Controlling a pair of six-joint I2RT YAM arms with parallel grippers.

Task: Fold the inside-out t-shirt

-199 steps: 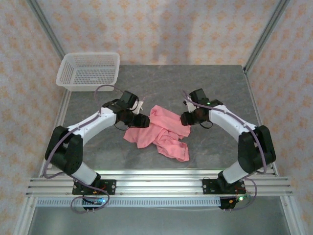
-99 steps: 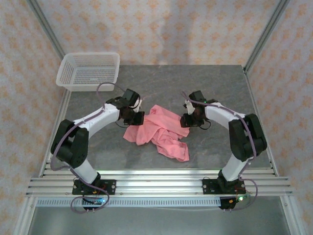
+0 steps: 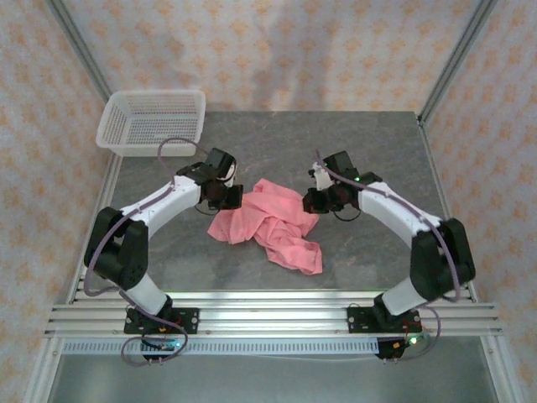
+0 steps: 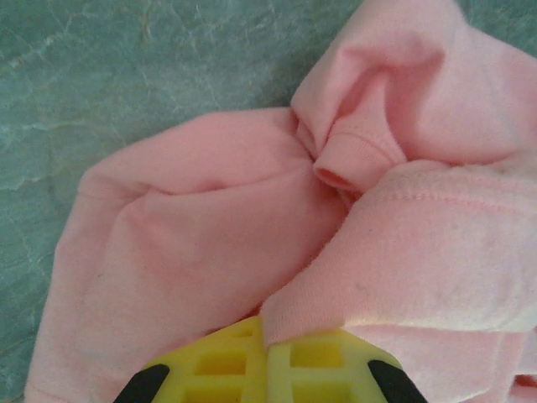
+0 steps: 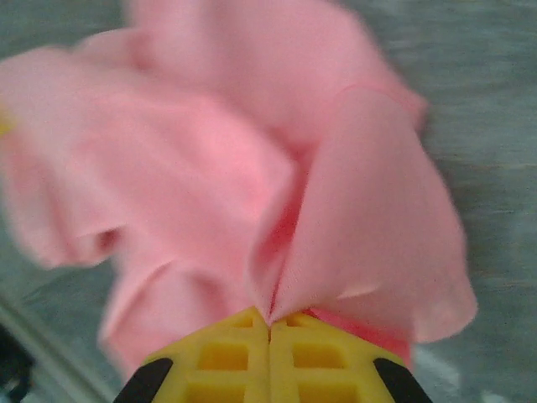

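Note:
The salmon-pink t-shirt lies crumpled in a heap in the middle of the grey table, one end trailing toward the near right. My left gripper is at the heap's upper left edge, shut on a hemmed edge of the t-shirt that runs in between its yellow fingers. My right gripper is at the heap's upper right edge, its yellow fingers pressed together on a pinched fold of the t-shirt. A rolled sleeve opening shows ahead of the left gripper.
A white mesh basket stands at the back left corner of the table. Metal frame posts and patterned walls enclose the sides. An aluminium rail runs along the near edge by the arm bases.
Both grippers have closed on the cloth, the left having shifted slightly toward the back and the right toward the middle. The heap has drawn in and moved a little back and left.

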